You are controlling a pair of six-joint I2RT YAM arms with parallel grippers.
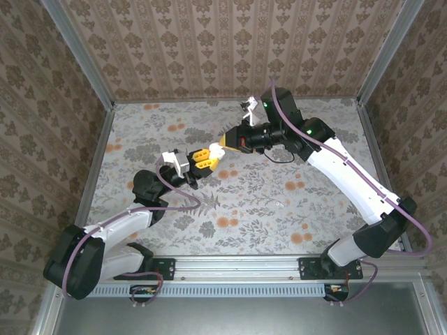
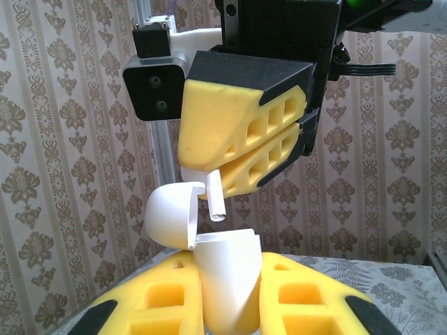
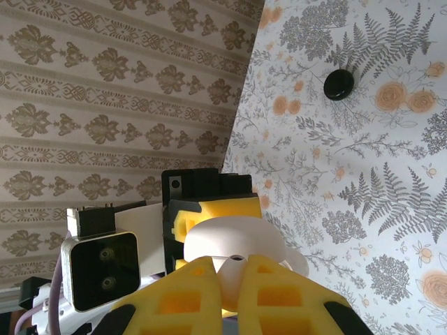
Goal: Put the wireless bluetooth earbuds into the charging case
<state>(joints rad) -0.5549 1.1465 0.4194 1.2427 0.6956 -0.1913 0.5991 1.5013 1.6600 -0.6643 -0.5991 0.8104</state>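
Above the case (image 2: 227, 279), a white stem-shaped earbud (image 2: 215, 199) is pinched between the closed right fingers (image 2: 223, 112). Its tip is poised just over the open mouth, beside the raised lid (image 2: 167, 216). The case itself is clamped upright between the left fingers (image 2: 272, 265). The task is judged to be partly done: the case is opened and presented, but this earbud is not yet seated. The inside of the case is hidden, so whether another earbud is already stowed cannot be told. Well apart from the case, a small black round piece (image 3: 340, 84) is seen on the tabletop (image 3: 391, 174); what it is cannot be made out.
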